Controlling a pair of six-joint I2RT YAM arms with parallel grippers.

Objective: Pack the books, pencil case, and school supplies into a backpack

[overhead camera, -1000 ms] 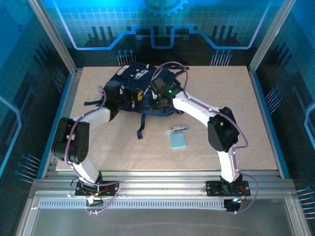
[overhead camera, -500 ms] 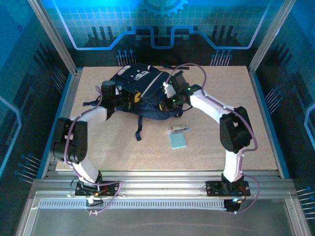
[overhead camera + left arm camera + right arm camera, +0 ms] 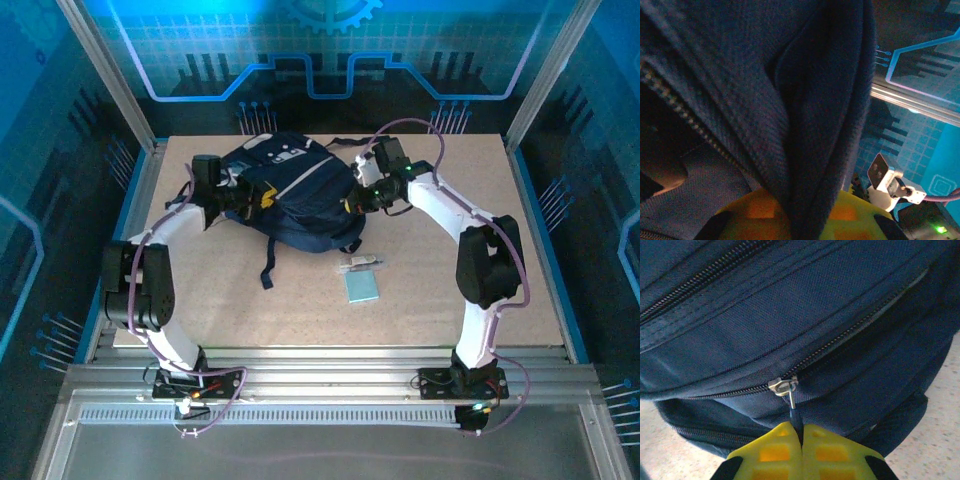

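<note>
One backpack (image 3: pixel 295 190) held by left pincer (image 3: pixel 795 212) and right pincer (image 3: pixel 801 436); one pad (image 3: pixel 362 286).

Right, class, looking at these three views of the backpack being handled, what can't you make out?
Inside the backpack: top view, navy fabric covers the contents.
The silvery item by the light-blue pad: top view, too small to identify.
The zipper past the zipper pull: right wrist view, cut off at the upper right.
Where the fabric fold sits: left wrist view, too close and dim.
</note>
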